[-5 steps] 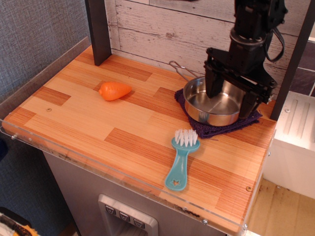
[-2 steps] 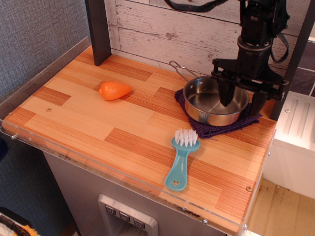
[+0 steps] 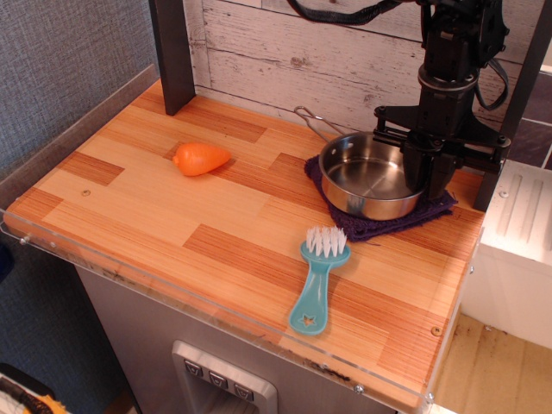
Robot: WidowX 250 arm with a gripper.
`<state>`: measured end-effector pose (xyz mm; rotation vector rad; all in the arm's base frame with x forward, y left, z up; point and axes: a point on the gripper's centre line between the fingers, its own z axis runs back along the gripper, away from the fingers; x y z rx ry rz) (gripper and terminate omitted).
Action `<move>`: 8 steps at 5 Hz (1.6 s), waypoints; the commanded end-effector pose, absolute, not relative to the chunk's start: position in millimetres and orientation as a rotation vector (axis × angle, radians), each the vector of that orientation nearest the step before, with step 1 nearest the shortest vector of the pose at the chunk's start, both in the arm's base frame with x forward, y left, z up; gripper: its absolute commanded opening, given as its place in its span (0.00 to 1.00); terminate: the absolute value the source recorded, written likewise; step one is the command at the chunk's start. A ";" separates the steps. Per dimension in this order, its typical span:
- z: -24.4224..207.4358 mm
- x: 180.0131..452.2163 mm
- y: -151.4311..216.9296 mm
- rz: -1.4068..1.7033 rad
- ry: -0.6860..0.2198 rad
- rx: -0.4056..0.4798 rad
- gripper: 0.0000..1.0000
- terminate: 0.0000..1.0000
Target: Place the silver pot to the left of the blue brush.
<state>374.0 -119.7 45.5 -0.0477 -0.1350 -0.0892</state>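
The silver pot (image 3: 364, 179) sits on a purple cloth (image 3: 384, 227) at the back right of the wooden table, its wire handle pointing back-left. My gripper (image 3: 431, 177) comes straight down at the pot's right side, and its black fingers are closed together on the right rim. The pot looks level and still on the cloth. The blue brush (image 3: 316, 282) lies in front of the pot near the table's front edge, white bristles toward the pot and star-cut handle toward the front.
An orange plastic carrot-like toy (image 3: 200, 159) lies left of the pot. A dark upright post (image 3: 172, 52) stands at the back left. A clear plastic lip (image 3: 216, 315) runs along the table's front edge. A white wood wall is behind.
The gripper was open and straddling the pot's inside and right wall. It has moved right and its fingers have closed onto the right rim. The pot nudged slightly left.
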 end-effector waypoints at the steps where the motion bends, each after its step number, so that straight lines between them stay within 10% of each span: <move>1: 47.5 374.4 -114.5 -0.086 -0.149 -0.056 0.00 0.00; 5: 137.9 367.8 -88.6 -0.116 -0.336 -0.225 0.00 0.00; 8: 201.6 301.8 -10.9 -0.032 -0.419 -0.233 0.00 0.00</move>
